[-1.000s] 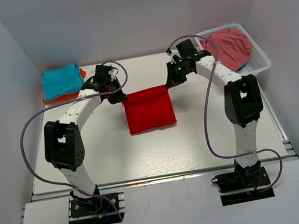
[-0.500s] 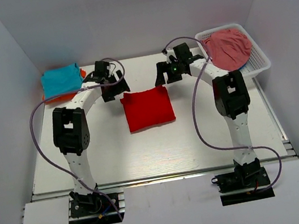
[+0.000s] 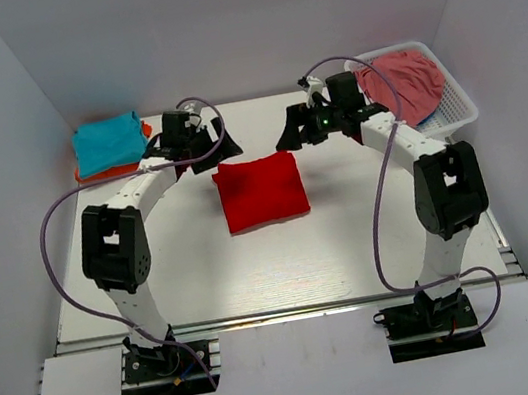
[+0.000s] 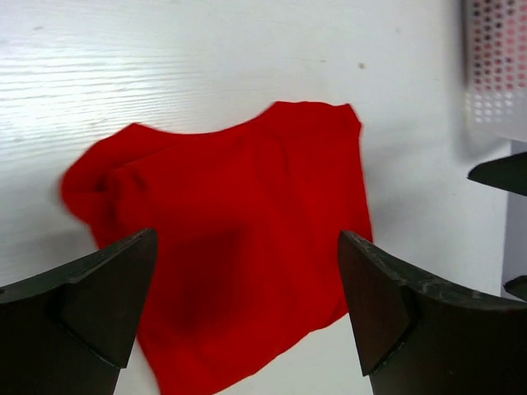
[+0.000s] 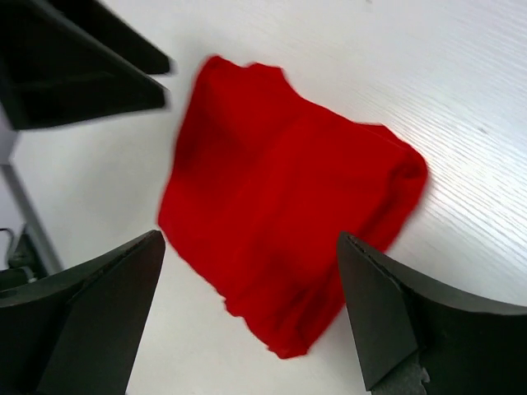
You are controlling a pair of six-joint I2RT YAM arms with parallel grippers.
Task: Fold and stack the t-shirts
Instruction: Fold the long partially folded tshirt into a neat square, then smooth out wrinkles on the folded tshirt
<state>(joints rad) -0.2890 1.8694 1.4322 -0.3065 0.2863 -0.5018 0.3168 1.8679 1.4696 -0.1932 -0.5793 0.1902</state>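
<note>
The folded red t-shirt (image 3: 261, 190) lies flat mid-worktop (image 3: 285, 265), light and limp, best pinched through all layers at its 2 far corners, where the left end effector (image 3: 208, 156) and right end effector (image 3: 295, 138) hover spread wide, empty.

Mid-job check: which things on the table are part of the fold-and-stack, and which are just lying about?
Job: red t-shirt, folded, mid-table; teal t-shirt stacked on orange t-shirt, far left.
Likely part of the job too: white basket; pink cloth heaped in it, maybe another shirt.
Lying about: nothing.
</note>
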